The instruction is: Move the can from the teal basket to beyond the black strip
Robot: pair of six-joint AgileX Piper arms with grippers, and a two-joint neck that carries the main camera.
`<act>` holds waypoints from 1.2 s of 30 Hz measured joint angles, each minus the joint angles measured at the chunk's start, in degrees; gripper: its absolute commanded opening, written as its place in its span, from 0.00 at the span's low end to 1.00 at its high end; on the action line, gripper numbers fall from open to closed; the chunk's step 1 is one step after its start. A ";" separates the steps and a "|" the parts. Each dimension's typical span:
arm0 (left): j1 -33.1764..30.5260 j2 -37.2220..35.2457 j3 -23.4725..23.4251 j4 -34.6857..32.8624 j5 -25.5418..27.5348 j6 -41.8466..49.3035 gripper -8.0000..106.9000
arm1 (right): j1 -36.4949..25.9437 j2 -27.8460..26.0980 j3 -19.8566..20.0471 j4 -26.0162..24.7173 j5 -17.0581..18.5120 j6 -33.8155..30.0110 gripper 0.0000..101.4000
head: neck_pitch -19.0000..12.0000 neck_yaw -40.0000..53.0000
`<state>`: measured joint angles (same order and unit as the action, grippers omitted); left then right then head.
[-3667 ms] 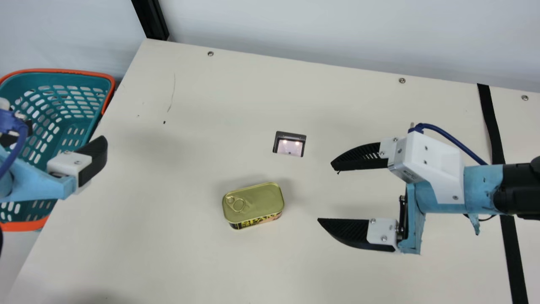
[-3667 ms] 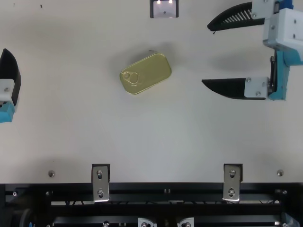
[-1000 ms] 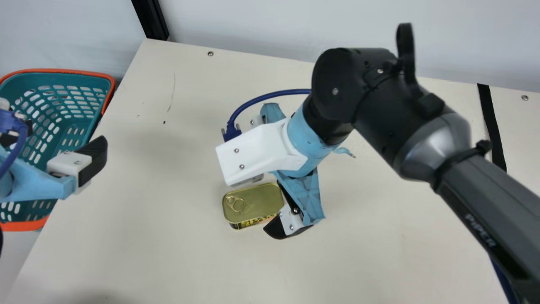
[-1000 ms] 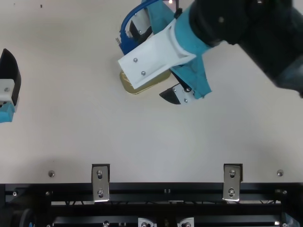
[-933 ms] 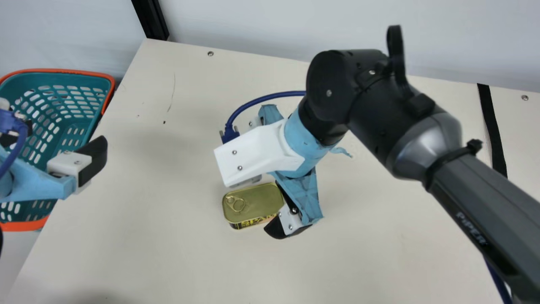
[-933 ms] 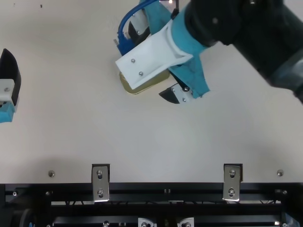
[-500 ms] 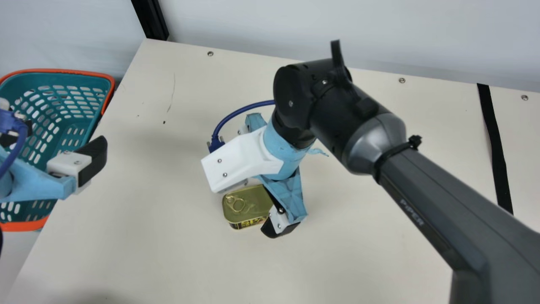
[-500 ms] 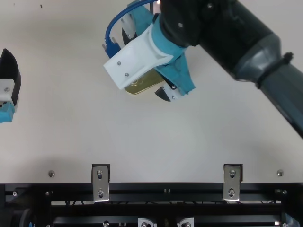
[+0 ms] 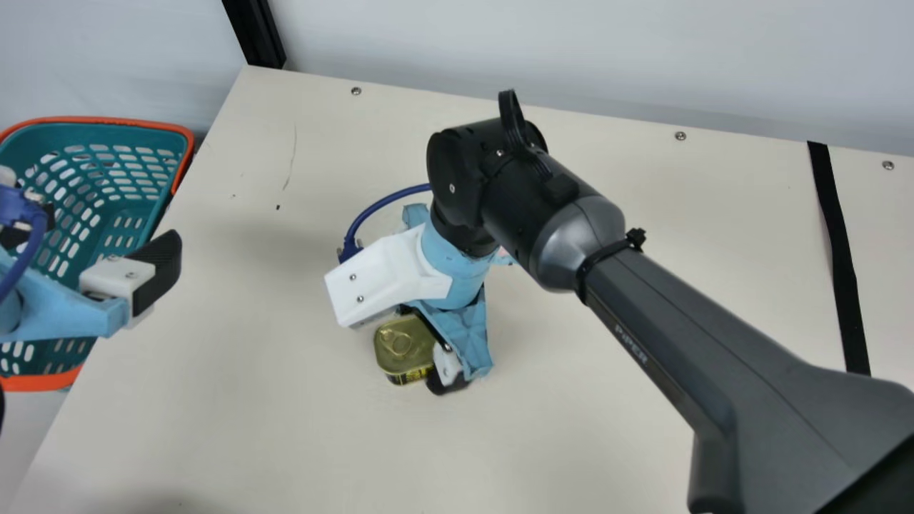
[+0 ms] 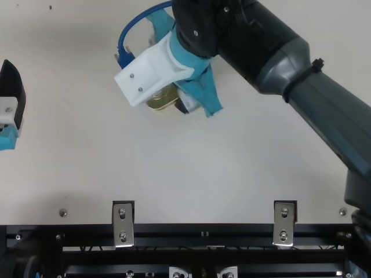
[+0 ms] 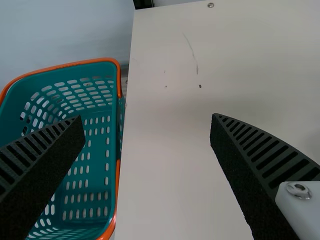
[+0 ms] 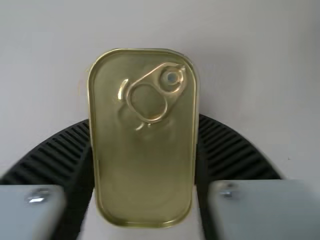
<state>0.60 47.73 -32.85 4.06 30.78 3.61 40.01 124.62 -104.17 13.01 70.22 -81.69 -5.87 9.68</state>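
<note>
From where I stand, a pale blue-grey wall [image 9: 500,43] runs behind the cream table [image 9: 285,442]. A black post [image 9: 255,32] adjoins the table's far-left corner. Round-headed screws [image 9: 680,135] line the far edge. A thin scratch [image 9: 291,160] marks the surface. Metal brackets [image 10: 123,225] overlap the near edge and a black rail [image 10: 191,232].

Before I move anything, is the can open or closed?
Closed: the lid of the can is whole, and its pull ring lies flat.
</note>
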 measured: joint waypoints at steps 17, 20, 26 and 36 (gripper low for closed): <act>0.00 0.00 0.00 0.00 0.00 0.00 0.85 | -10.11 -4.71 -3.11 18.96 -4.67 4.10 0.00 | 0.00 0.00; 0.00 0.00 0.00 0.00 0.00 0.00 0.85 | -12.46 -7.39 -0.37 22.46 -6.29 3.41 0.00 | 0.00 0.00; 0.00 0.00 0.00 0.00 0.00 0.00 0.85 | -15.85 -12.80 4.77 28.77 -10.14 0.66 0.00 | 0.59 0.00; 0.00 0.00 0.00 0.00 0.00 0.00 0.85 | -19.55 -16.00 12.62 36.04 -17.18 -4.70 0.00 | 0.00 0.00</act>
<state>0.60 47.73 -32.85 4.06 30.78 3.61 20.46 108.62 -91.55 49.05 53.03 -86.39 -5.87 9.68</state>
